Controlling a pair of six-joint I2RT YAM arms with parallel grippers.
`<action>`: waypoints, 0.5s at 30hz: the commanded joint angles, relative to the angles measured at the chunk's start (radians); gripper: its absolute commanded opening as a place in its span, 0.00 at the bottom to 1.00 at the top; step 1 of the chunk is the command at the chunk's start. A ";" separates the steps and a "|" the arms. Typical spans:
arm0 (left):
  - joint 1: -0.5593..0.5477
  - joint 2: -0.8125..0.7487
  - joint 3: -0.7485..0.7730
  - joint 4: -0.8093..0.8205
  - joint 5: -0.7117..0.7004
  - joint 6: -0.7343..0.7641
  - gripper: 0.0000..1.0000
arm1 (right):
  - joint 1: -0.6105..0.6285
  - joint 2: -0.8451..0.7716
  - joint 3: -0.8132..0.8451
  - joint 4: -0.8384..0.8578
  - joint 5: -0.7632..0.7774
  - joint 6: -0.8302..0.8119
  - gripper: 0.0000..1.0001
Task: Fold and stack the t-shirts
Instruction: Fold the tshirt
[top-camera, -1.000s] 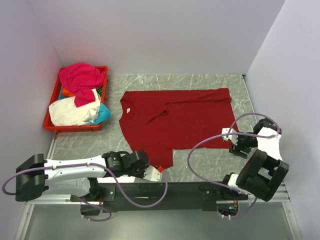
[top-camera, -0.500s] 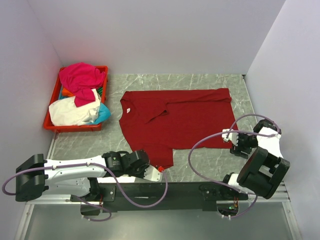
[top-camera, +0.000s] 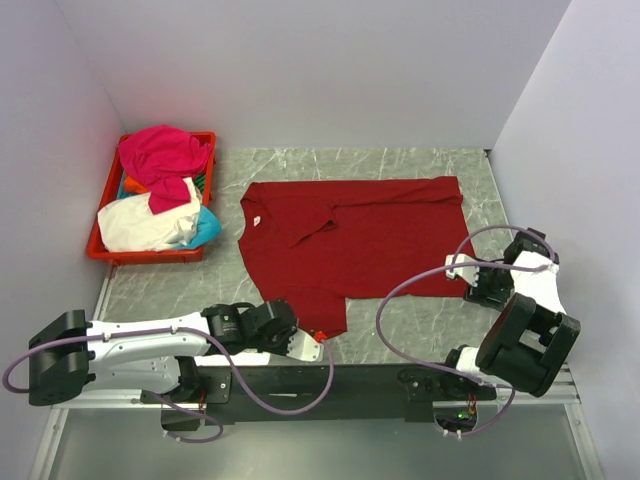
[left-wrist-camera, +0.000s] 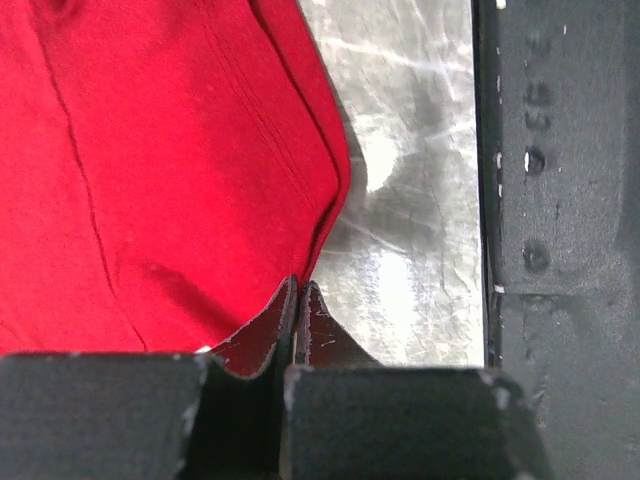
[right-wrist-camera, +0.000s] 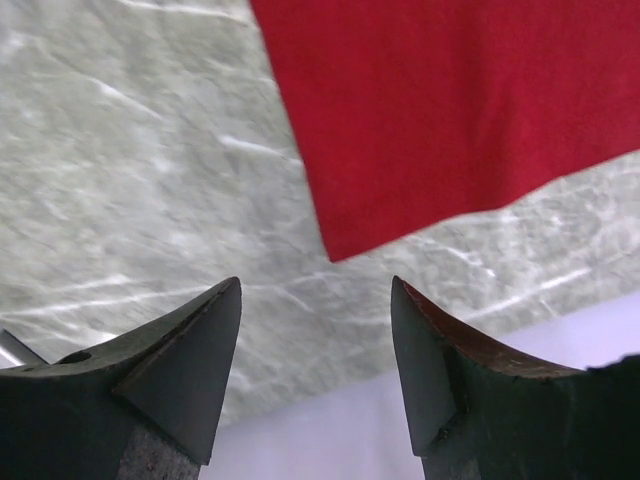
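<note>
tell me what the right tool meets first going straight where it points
Probably the corner of the dark red t-shirt, just ahead of the open right tool; depth is unclear, so possibly the table first.

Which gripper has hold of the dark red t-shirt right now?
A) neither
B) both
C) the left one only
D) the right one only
C: in the left wrist view the left gripper is shut on a corner of the dark red t-shirt, while the right gripper stands open, with another corner of the shirt lying ahead of it, untouched.
</note>
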 joint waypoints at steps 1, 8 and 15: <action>0.004 -0.035 -0.037 0.056 -0.008 0.019 0.00 | 0.039 -0.030 0.013 0.074 0.102 0.060 0.68; 0.013 -0.067 -0.087 0.104 -0.031 0.022 0.00 | 0.134 0.034 0.008 0.160 0.209 0.116 0.65; 0.036 -0.049 -0.088 0.133 -0.031 0.016 0.00 | 0.151 0.085 -0.026 0.204 0.249 0.044 0.58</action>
